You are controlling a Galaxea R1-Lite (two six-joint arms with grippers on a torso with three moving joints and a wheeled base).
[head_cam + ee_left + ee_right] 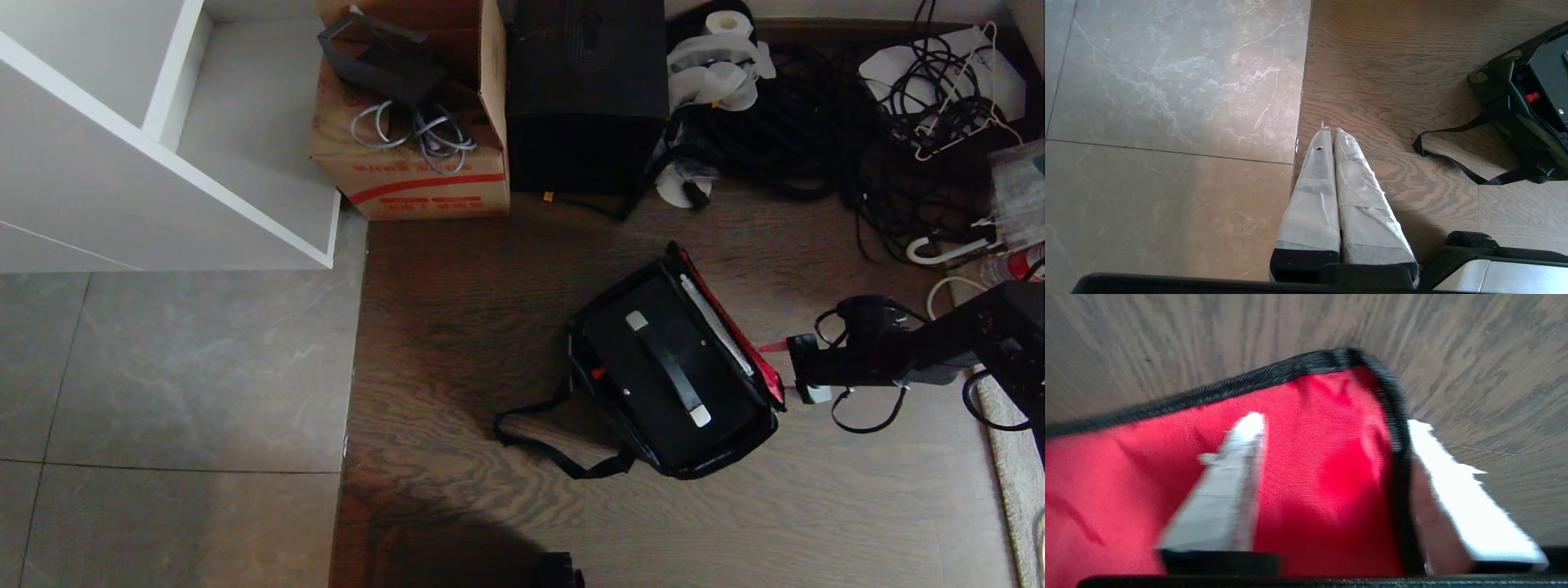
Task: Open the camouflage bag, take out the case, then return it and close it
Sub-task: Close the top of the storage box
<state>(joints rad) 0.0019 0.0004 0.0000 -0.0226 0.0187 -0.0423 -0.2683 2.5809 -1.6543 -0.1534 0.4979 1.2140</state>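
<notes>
The camouflage bag (589, 369) lies open on the wooden floor, its red-lined lid (735, 327) standing up on the side nearest my right arm. The case (629, 359), flat and black with a silver-ended handle, rests inside it. My right gripper (790, 369) is at the lid's near corner. In the right wrist view the right gripper (1335, 420) stands open, straddling the lid's black-bound edge: one finger (1224, 490) lies over the red lining (1310, 457), the other beyond the edge. My left gripper (1331, 131) hangs shut over the floor seam, away from the bag (1498, 81).
The bag's black shoulder strap (555, 457) loops over the floor towards me. Behind stand a brown cardboard box (408, 163), a tall black box (586, 90) and a tangle of cables (816, 122). A white shelf unit (163, 163) fills the far left, and a rug edge (1012, 474) lies at the right.
</notes>
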